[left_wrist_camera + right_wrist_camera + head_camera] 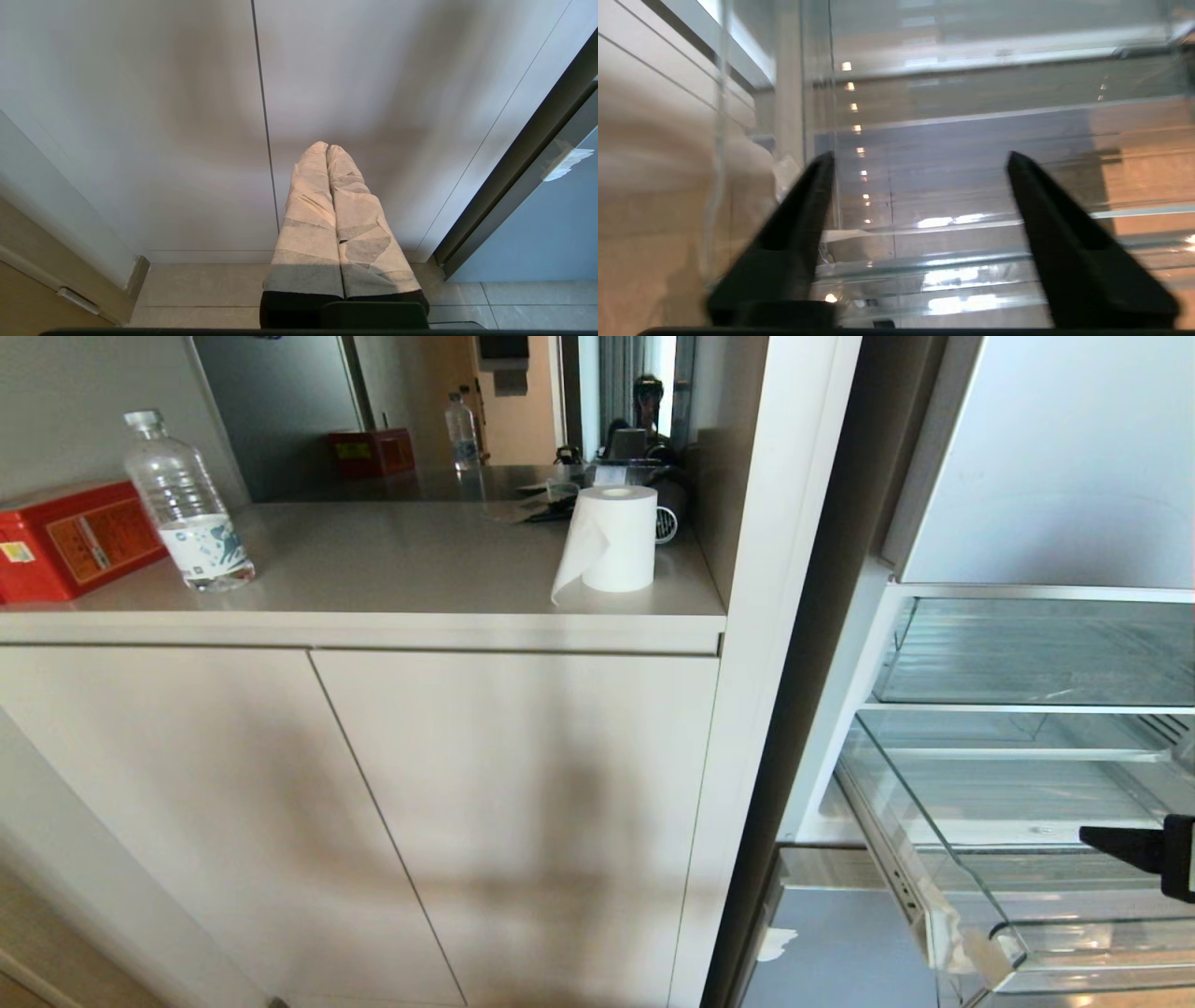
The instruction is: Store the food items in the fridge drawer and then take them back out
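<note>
The right gripper [920, 161], fingers spread and empty, hangs directly over the pulled-out fridge drawer [1018, 947], far nearer than the left gripper [327, 149], pressed together beside the cupboard. No food item is visible

labels on bottle, red box, illegible

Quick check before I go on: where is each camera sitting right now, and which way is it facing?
Head: up on the robot, looking down at the counter and open fridge; right gripper tip at the right edge.
Left wrist: low, facing the cabinet doors; shut left gripper.
Right wrist: facing into the clear drawer; open black fingers.
Shared: head and right wrist both show the drawer.
</note>
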Available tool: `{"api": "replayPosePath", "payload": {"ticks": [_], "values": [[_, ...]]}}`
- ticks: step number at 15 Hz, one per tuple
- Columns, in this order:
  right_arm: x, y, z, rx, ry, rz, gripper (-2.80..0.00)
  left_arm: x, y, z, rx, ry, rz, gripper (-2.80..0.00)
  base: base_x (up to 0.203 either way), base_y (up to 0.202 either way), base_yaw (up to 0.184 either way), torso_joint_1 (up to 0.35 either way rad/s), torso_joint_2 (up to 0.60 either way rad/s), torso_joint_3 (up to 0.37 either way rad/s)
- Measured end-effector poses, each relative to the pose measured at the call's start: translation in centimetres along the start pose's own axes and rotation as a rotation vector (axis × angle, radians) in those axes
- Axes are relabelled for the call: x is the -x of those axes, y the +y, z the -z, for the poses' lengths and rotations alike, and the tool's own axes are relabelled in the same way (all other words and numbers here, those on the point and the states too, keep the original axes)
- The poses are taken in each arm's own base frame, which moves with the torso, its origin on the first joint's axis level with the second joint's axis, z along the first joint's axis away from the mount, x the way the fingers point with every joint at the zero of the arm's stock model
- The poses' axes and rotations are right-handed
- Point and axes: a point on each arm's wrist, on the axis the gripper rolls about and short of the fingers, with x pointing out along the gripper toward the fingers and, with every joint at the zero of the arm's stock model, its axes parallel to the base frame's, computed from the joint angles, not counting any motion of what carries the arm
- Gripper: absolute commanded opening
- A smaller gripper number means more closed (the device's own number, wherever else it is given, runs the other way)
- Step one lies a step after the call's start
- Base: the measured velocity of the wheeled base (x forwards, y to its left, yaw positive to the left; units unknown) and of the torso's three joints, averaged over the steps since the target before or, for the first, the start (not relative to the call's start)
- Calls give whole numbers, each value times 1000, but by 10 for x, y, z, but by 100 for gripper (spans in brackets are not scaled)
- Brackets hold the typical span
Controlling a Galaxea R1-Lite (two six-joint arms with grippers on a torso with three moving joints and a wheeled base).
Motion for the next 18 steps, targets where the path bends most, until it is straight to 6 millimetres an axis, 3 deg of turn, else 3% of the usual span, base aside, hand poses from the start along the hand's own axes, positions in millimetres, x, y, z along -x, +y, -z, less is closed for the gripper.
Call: {"api": "replayPosePath", "payload": {"ticks": [3, 6, 8, 12, 18], "values": [[32, 0, 8, -13, -111, -6, -280, 0, 0, 0, 0, 0, 1, -280, 0, 0, 0, 0, 0, 0], [57, -1, 40, -14, -177, -23, -280, 0, 0, 0, 0, 0, 1, -280, 0, 0, 0, 0, 0, 0], [65, -1, 64, -9, -187, -64, -280, 0, 0, 0, 0, 0, 1, -280, 0, 0, 0, 0, 0, 0], [81, -1, 90, 3, -262, -78, -280, 0, 0, 0, 0, 0, 0, -280, 0, 0, 0, 0, 0, 0], [76, -4, 154, 140, -284, -117, -280, 0, 0, 0, 0, 0, 0, -280, 0, 0, 0, 0, 0, 0]]}}
